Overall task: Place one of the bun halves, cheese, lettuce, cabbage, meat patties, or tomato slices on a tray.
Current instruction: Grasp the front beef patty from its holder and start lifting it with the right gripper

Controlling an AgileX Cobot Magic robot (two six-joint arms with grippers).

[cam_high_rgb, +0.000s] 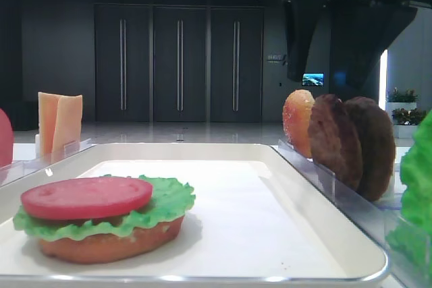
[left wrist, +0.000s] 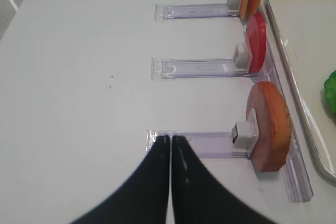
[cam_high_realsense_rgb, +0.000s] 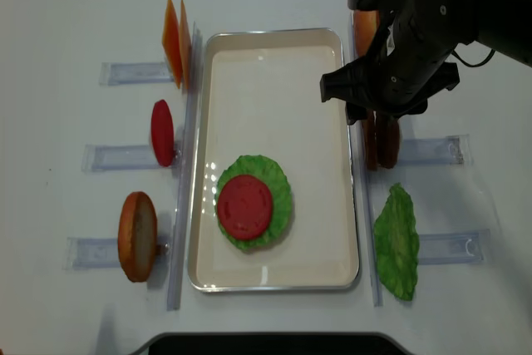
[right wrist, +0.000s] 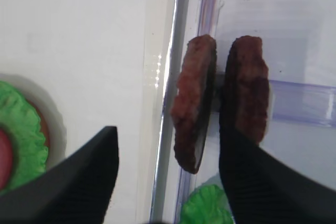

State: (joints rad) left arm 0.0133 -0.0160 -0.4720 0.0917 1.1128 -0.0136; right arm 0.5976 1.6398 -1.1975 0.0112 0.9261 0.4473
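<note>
- White worktop [cam_high_realsense_rgb: 66, 39]; dark doors [cam_high_rgb: 179, 64] behind.
- Tray [cam_high_realsense_rgb: 332, 205] centre frame, holding stacked tomato slice [cam_high_realsense_rgb: 246, 207].
- Right gripper [right wrist: 168, 145] jaws apart around near meat patty [right wrist: 193, 103].
- Left gripper [left wrist: 171, 145] jaws together.

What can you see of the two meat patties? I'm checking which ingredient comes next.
The meat patties are two thick, round, dark reddish-brown discs with rough, lumpy faces. They stand upright on edge, side by side, in a clear plastic holder just outside the tray rim on its right, between a bun half and lettuce. The right end effector is open, one finger between the patties, the other over the tray.
</note>
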